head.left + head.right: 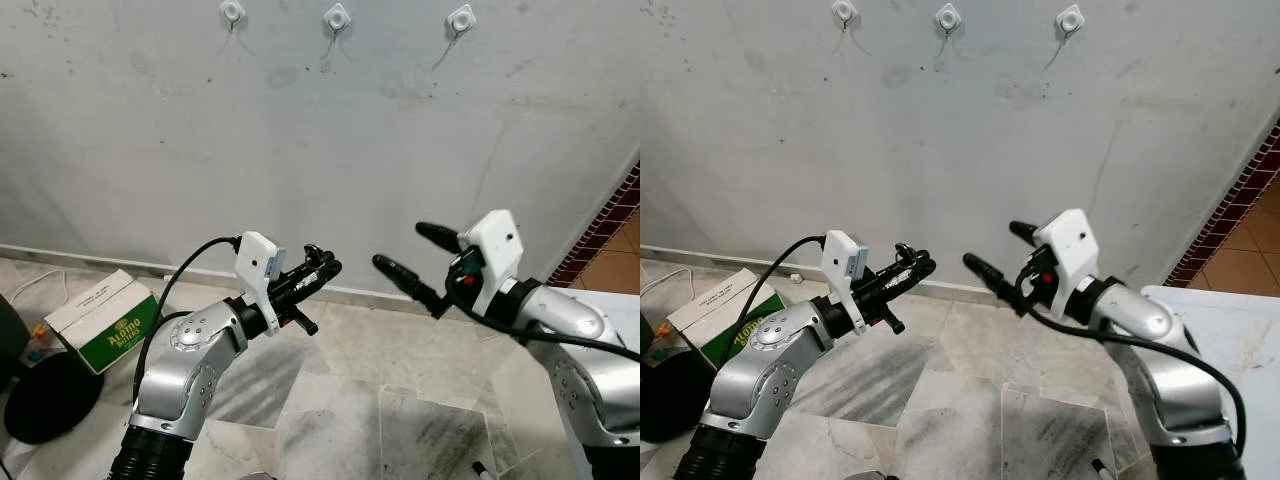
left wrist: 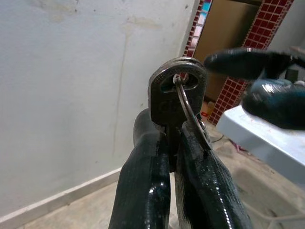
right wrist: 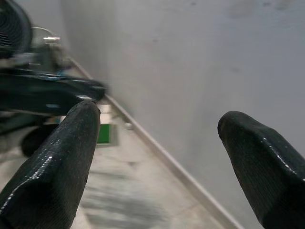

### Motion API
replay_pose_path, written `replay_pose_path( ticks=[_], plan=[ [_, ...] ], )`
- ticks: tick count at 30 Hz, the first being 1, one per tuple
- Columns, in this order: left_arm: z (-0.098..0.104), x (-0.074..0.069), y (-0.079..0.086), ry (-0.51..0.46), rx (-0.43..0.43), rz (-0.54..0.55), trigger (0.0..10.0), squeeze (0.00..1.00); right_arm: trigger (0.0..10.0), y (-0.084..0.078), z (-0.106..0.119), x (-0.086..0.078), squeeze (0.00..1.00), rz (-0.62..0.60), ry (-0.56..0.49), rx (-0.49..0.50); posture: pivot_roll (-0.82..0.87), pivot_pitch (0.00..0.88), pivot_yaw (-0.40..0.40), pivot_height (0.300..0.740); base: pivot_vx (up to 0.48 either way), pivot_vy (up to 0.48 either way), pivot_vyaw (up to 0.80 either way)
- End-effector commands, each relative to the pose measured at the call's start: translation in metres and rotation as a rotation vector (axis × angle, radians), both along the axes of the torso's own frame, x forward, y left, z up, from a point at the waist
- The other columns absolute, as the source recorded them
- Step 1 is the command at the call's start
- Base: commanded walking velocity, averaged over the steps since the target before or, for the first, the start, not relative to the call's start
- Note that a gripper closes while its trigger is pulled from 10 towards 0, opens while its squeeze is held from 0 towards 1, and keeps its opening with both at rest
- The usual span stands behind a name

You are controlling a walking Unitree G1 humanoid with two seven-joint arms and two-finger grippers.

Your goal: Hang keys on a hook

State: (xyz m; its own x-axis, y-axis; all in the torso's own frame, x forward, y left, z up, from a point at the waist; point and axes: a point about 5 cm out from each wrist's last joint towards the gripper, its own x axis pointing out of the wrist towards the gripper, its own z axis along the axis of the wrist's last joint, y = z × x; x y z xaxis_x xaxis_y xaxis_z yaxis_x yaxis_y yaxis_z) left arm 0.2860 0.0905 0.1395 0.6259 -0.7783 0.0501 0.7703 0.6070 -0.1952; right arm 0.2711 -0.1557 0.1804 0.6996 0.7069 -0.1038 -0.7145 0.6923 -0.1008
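**A:** Where is the job standing right now?

**B:** Starting big: the robot is facing a grey plastered wall [image 1: 330, 150] with three white hooks along its top, a left hook [image 1: 232, 12], a middle hook [image 1: 337, 17] and a right hook [image 1: 461, 20]. All three are looking bare, so nothing is hanging yet.

**A:** And the arms?

**B:** Both are raised in front of the wall, well below the hooks. The left gripper [image 1: 322, 268] is clamping its two black fingers tight on the key [image 2: 177, 90]; in the left wrist view the key's head is sticking out past the fingertips with a thin wire key ring [image 2: 190, 114] threaded through its hole.

**A:** The other one?

**B:** The right gripper [image 1: 405, 252] is holding nothing, its fingers spread wide apart and pointing toward the left gripper's tips, near them but not touching.

**A:** So how far along?

**B:** I'm judging it as early to middle. The key is picked up and secure, which is done. Left to do: lifting it up to hook height, getting the ring over a hook, and letting go. Whether the right gripper is waiting to take the key over, I cannot tell.

**A:** Anything else around?

**B:** A green and white cardboard box [image 1: 103, 318] is sitting on the marble floor [image 1: 400, 400] by the wall, off to the left.
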Motion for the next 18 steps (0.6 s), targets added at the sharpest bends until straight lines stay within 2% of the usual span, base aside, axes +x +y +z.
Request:
replay_pose_path(
  ticks=[1, 18],
  plan=[
    [0.001, 0.003, -0.003, -0.010, 0.015, -0.003, 0.0, 0.00, 10.0, 0.013, 0.001, -0.007, 0.00, 0.069, 0.012, 0.026, -0.04, 0.031, 0.059, 0.740, 0.000, 0.000, 0.00],
    [-0.001, -0.001, -0.022, -0.004, -0.006, -0.051, 0.0, 0.00, 10.0, 0.034, 0.010, -0.013, 0.00, 0.086, 0.010, 0.088, -0.04, 0.034, 0.062, 0.740, 0.000, 0.000, 0.00]
  ],
)
